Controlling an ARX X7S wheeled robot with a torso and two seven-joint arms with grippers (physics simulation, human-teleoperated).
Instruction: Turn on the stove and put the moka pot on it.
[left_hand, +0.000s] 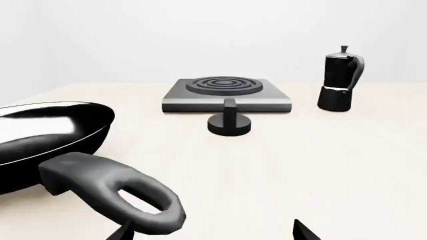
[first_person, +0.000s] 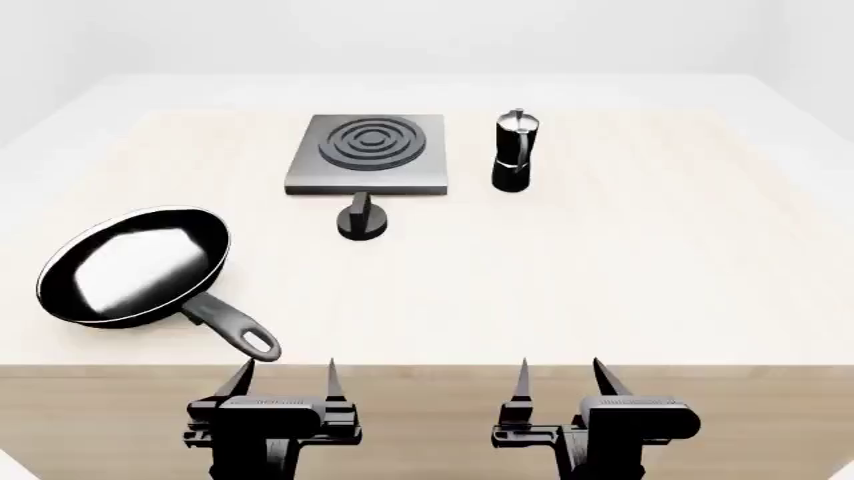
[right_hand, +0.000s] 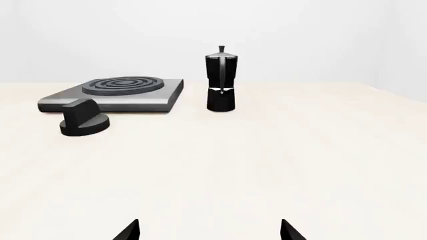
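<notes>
A pale worktop (first_person: 641, 280) carries four things while both arms wait at its near edge. The stove (first_person: 366, 153), a flat dark-grey plate with a ringed burner, sits toward the far edge, a little left of the middle. Its knob (first_person: 362, 221), a black round piece with a raised grip, stands just in front of the plate on the near side, apart from it by a narrow strip of bare worktop. The pot (first_person: 513, 152) stands upright on the worktop just right of the stove, beside it and not on it, with nothing on the burner. In the right wrist view the pot (right_hand: 220, 79) shows its handle turned toward the camera, with the stove (right_hand: 113, 94) and knob (right_hand: 83, 119) to one side of it. A black pan (first_person: 134, 266) lies near the left edge, closer to the near side, its handle pointing toward the near edge and ending close to the left gripper (first_person: 286, 377). The left wrist view has the pan (left_hand: 47, 135) large in the foreground, with the stove (left_hand: 227, 95), knob (left_hand: 229, 120) and pot (left_hand: 340, 82) beyond.

The left gripper hangs at the near edge with its fingers (first_person: 332, 378) spread apart and empty. The right gripper (first_person: 563, 377) hangs beside it, also at the near edge, fingers (first_person: 522, 379) likewise parted and holding nothing. Both are well apart from the stove, the knob and the pot.
</notes>
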